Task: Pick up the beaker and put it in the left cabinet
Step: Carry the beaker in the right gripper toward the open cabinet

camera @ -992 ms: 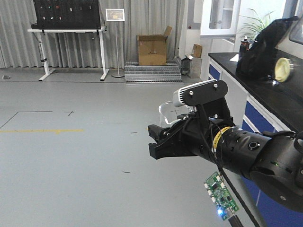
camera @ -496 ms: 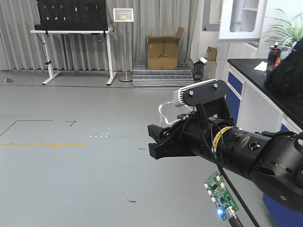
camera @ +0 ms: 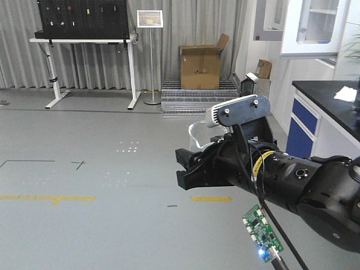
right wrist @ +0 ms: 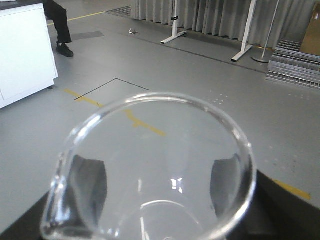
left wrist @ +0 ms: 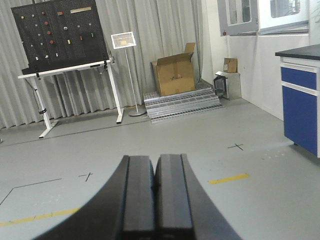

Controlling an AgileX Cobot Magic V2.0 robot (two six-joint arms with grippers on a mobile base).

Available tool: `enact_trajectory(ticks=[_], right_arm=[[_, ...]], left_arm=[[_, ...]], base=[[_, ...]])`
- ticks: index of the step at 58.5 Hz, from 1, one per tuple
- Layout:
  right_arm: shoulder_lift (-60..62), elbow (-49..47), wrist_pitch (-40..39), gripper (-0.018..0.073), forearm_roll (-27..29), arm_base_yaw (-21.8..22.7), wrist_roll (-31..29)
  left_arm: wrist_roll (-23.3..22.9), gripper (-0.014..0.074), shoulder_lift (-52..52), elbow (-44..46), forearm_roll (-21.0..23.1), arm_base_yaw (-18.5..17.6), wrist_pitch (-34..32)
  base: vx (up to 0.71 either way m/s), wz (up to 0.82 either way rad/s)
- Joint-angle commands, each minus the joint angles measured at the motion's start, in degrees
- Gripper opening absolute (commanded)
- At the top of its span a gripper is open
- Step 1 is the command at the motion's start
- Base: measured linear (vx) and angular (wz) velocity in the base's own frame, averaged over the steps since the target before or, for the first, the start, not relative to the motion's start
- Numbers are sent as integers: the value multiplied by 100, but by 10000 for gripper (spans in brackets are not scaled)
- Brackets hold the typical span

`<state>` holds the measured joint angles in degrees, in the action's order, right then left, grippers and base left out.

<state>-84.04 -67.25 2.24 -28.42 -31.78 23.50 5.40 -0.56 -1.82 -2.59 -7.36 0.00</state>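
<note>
The beaker (camera: pixel 197 133) is clear glass and shows above my right gripper (camera: pixel 188 169) in the front view. In the right wrist view the beaker (right wrist: pixel 150 200) fills the frame, rim and pouring lip toward the camera. My right gripper (right wrist: pixel 157 185) is shut on it, and its dark fingers (right wrist: pixel 90 185) show through the glass on both sides. It is held in the air over the grey floor. My left gripper (left wrist: pixel 156 161) is shut and empty, its pads pressed together. A white cabinet is in view at the upper left of the right wrist view.
A blue-fronted counter with a black top (camera: pixel 326 93) runs along the right, with a white wall cabinet (camera: pixel 315 28) above it. At the back stand a pegboard table (camera: pixel 84 39), a sign stand (camera: pixel 151 19), a cardboard box (camera: pixel 201 67) and a metal grating (camera: pixel 197 95). A circuit board (camera: pixel 261 236) hangs under my right arm.
The background has slid to the right across the front view, and the counter has moved toward the right edge. My right arm and the beaker keep the same place in the frame.
</note>
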Motion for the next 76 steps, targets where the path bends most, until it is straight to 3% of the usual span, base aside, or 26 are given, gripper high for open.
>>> enact_trajectory(ticks=[1,76], right_arm=[[216,-195,-429,-8,-32,23,7],[216,-195,-425,-8,-32,23,7]], left_arm=[[-15,1,-106,-90,18,-3,-428],[-15,1,-106,-90,18,-3,-428]], base=[[71,1],[74,2]])
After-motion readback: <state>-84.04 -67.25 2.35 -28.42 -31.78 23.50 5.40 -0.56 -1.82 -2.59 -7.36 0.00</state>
